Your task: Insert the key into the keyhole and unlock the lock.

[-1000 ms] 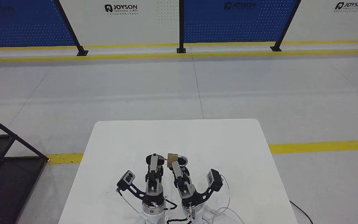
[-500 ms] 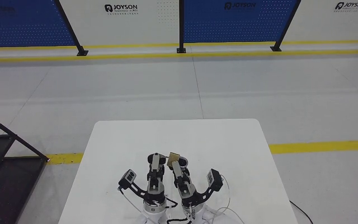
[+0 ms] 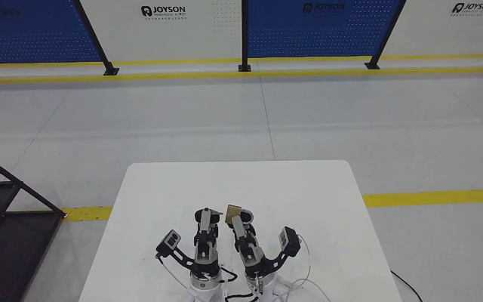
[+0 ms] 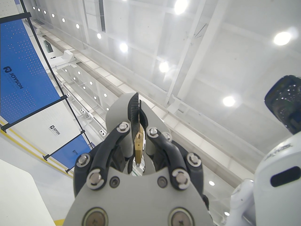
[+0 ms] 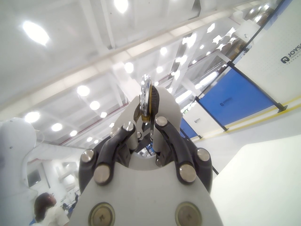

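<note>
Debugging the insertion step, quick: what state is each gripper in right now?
Left gripper: closed, holding the key, a thin grey piece.
Right gripper: closed, holding the lock.

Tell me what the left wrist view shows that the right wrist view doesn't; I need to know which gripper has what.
Only the left wrist view: the left gripper shut on a narrow grey piece, likely the key. Only the right wrist view: the right gripper shut on a silver-and-brass piece, likely the lock. Both: jaws clamped on their piece, pointing up at the ceiling lights, with a corner of the white table at the edge.
</note>
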Robot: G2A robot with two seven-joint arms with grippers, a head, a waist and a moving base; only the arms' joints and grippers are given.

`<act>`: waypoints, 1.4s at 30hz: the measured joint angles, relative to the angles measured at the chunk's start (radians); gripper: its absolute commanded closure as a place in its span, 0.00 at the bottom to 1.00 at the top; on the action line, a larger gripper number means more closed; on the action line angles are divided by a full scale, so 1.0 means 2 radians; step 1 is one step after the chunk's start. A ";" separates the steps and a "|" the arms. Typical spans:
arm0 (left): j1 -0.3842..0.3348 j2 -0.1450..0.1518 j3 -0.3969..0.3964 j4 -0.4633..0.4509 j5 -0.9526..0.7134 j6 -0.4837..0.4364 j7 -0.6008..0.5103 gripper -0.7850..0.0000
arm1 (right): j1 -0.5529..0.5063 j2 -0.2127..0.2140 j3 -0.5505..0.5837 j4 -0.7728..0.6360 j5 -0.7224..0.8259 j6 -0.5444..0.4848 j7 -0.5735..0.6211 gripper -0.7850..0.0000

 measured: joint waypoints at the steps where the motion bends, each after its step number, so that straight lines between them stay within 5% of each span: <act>1: -0.001 0.001 0.001 0.001 -0.001 0.000 0.000 1.00 | -0.002 0.000 0.003 -0.003 0.002 0.000 0.006 1.00; 12: 0.004 0.009 0.003 -0.004 0.008 0.000 0.000 1.00 | -0.026 0.009 0.044 -0.010 -0.026 -0.015 0.043 1.00; 23: 0.031 0.039 0.014 -0.032 -0.047 0.000 -0.040 1.00 | -0.047 0.042 0.111 -0.027 0.037 -0.165 0.180 1.00; 29: 0.030 0.051 0.017 -0.036 -0.080 0.000 -0.052 1.00 | -0.056 0.047 0.129 -0.043 0.072 -0.160 0.234 1.00; 42: 0.023 0.050 0.026 -0.038 -0.078 0.016 -0.044 1.00 | -0.057 0.046 0.130 -0.044 0.073 -0.156 0.236 1.00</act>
